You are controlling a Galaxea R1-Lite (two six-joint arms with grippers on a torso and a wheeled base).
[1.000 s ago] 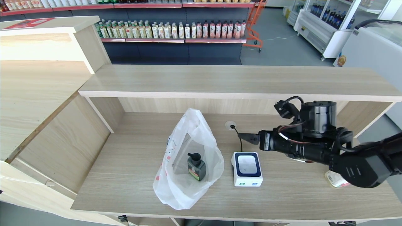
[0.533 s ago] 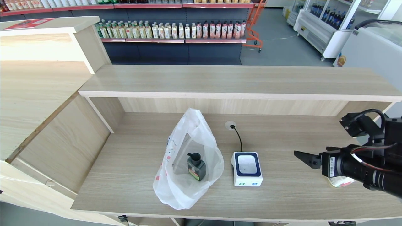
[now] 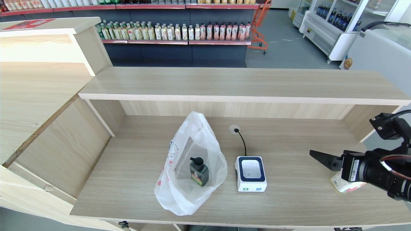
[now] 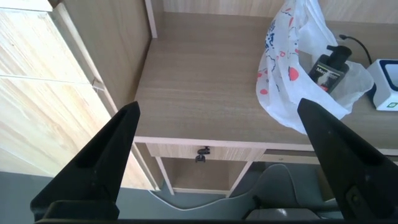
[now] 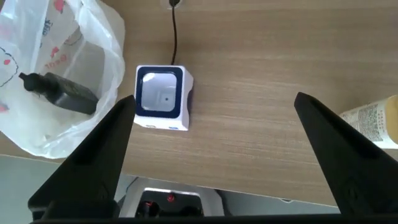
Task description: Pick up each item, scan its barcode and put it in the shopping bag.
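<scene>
Both grippers gape wide and empty: right gripper (image 5: 214, 102) right of the scanner (image 3: 251, 173), left gripper (image 4: 219, 107) well left. A pump bottle (image 3: 199, 167) sits in the shopping bag (image 3: 179, 195) beside the scanner; a labelled bottle (image 3: 341, 186) rests farther right.

One shopping bag (image 3: 179, 195), one scanner (image 3: 251, 173), one dark pump bottle (image 3: 199, 171), one pale labelled bottle (image 3: 341, 185).

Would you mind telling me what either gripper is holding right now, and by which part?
Nothing is held: the left gripper and the right gripper both have open jaws with nothing between them.
</scene>
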